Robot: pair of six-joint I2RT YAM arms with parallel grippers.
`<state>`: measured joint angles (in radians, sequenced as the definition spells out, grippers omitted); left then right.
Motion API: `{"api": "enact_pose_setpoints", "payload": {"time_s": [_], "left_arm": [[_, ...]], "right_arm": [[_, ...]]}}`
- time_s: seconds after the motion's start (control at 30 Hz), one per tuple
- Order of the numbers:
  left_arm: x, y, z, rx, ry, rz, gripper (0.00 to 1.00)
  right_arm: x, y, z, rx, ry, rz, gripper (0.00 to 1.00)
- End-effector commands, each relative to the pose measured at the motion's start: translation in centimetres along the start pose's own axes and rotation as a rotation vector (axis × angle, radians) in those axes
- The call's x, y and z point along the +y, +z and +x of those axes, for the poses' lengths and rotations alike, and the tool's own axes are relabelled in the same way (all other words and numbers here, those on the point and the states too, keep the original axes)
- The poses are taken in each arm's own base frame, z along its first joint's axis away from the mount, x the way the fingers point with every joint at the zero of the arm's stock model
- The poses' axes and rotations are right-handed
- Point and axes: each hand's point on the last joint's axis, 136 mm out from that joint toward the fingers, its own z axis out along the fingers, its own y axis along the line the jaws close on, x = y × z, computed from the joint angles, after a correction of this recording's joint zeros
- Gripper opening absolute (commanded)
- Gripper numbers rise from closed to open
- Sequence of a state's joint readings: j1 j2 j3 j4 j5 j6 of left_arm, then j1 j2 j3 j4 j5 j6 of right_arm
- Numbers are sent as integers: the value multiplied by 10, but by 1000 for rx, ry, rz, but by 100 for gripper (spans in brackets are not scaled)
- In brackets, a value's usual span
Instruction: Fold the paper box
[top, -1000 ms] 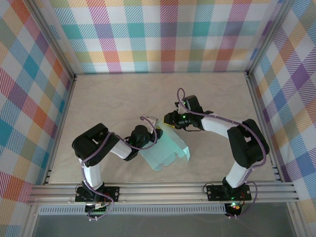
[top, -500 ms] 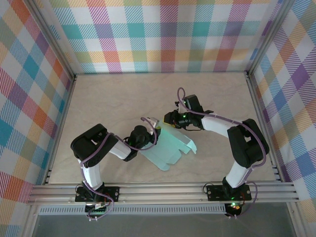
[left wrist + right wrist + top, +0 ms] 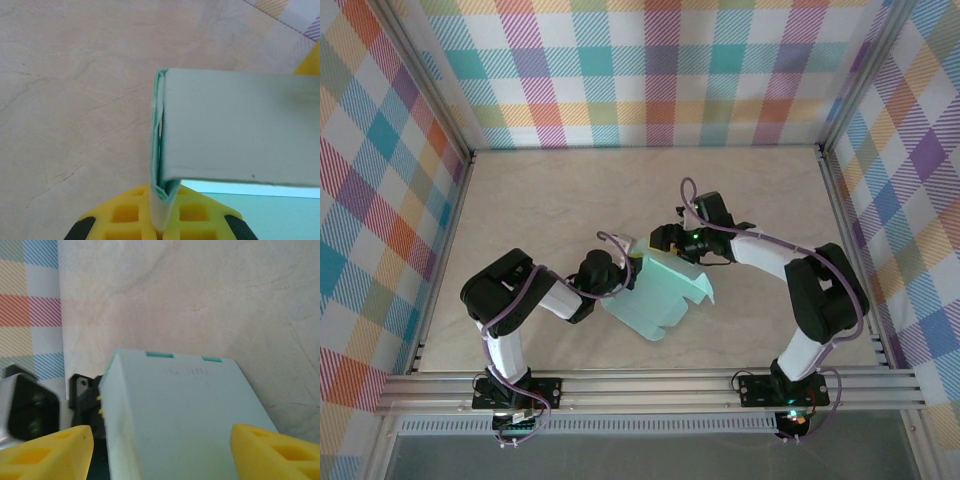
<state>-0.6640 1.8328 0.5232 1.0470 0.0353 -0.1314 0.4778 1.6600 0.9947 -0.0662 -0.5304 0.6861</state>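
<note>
— Where's the paper box (image 3: pixel 660 295)?
— Centre of the top view, partly folded, over the table (image 3: pixel 550 200). My left gripper (image 3: pixel 632 272) pinches its upper-left edge. My right gripper (image 3: pixel 658 240), at its top edge, has its fingers spread wide around it.

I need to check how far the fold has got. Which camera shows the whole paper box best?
The top external view: the paper box shows nearly whole there, its outline and scalloped tabs visible. The left wrist view gives a close look at one folded edge; the right wrist view gives one pale panel with two teal marks at its far edge.
</note>
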Motion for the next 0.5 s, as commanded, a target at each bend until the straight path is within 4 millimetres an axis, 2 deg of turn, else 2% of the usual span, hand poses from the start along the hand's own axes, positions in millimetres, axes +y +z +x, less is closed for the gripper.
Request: {"api": "enact_pose_setpoints", "payload": {"time_s": [0.0, 0.07, 0.17, 0.27, 0.37, 0.47], "left_arm": [[1, 2, -28, -65, -106, 12, 0], [2, 3, -30, -63, -143, 15, 0], [4, 5, -34, -62, -223, 28, 0], [5, 6, -42, -68, -333, 48, 0], [-1, 9, -52, -78, -422, 85, 0], [0, 12, -64, -84, -529, 76, 0]], "right_arm": [[28, -39, -22, -116, -112, -13, 80], [34, -59, -30, -182, -166, 10, 89], [38, -93, -41, -302, -213, 63, 96], [35, -129, -48, -433, -215, 101, 98], [27, -160, -45, -541, -170, 136, 100], [19, -180, -34, -602, -139, 167, 100]]}}
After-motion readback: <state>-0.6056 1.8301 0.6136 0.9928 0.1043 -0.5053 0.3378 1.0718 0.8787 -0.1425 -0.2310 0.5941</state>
